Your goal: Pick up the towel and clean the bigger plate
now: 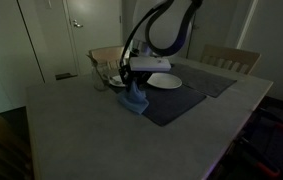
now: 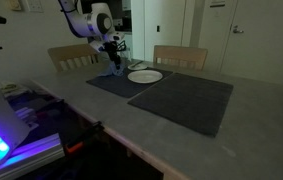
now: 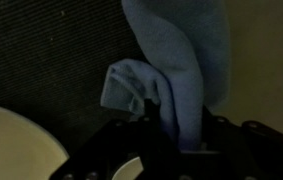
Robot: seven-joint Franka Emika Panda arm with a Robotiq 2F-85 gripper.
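Note:
A blue towel (image 1: 133, 101) hangs from my gripper (image 1: 136, 78) over the dark placemat (image 1: 171, 100); its lower end touches or nearly touches the mat. In the wrist view the towel (image 3: 171, 70) runs between the two fingers of my gripper (image 3: 181, 130), which is partly open and opening. The bigger white plate (image 1: 164, 81) lies on the mat just beside the gripper; it also shows in an exterior view (image 2: 145, 76) and as a pale edge in the wrist view (image 3: 11, 145). The towel in that exterior view (image 2: 114, 68) hangs left of the plate.
A second dark placemat (image 2: 186, 98) lies next to the first. A glass and small dishes (image 1: 106, 78) stand near the table's far edge. Wooden chairs (image 1: 231, 58) stand behind the table. The table edge (image 2: 111, 135) is close to lit equipment.

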